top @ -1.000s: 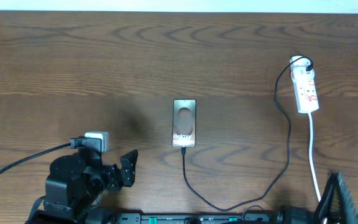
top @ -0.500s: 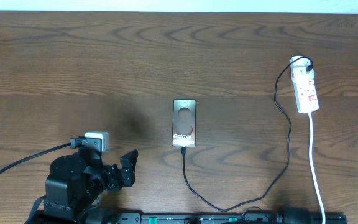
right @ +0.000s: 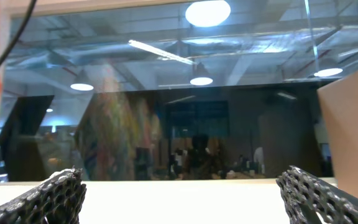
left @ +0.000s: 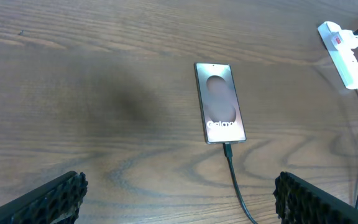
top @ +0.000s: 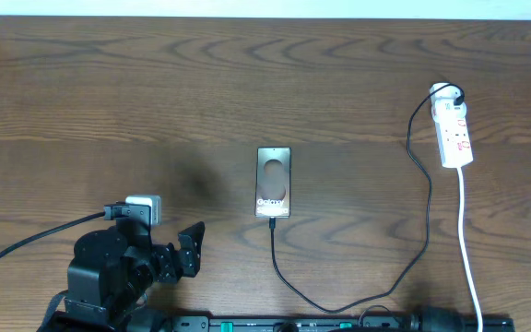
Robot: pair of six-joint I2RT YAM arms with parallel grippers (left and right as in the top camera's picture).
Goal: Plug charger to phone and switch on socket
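The phone (top: 274,182) lies flat at the table's middle, its bronze face up; it also shows in the left wrist view (left: 220,102). The charger cable (top: 358,302) runs from the phone's near end, where its connector tip (left: 228,149) sits against the port, loops right and goes up to the black plug on the socket (top: 454,129). The white socket also shows in the left wrist view (left: 344,53). My left gripper (top: 192,247) is open and empty, near the front left, short of the phone (left: 179,202). My right gripper (right: 179,193) is open, empty, and faces a window, off the table.
A thick black cable (top: 26,242) runs from the left arm to the left edge. The socket's white cord (top: 468,249) runs down the right side to the front edge. The base rail (top: 275,325) lies along the front edge.
The right arm, seen at the bottom right corner one second ago, has left the overhead view. The phone, cable, socket and left arm have not moved.
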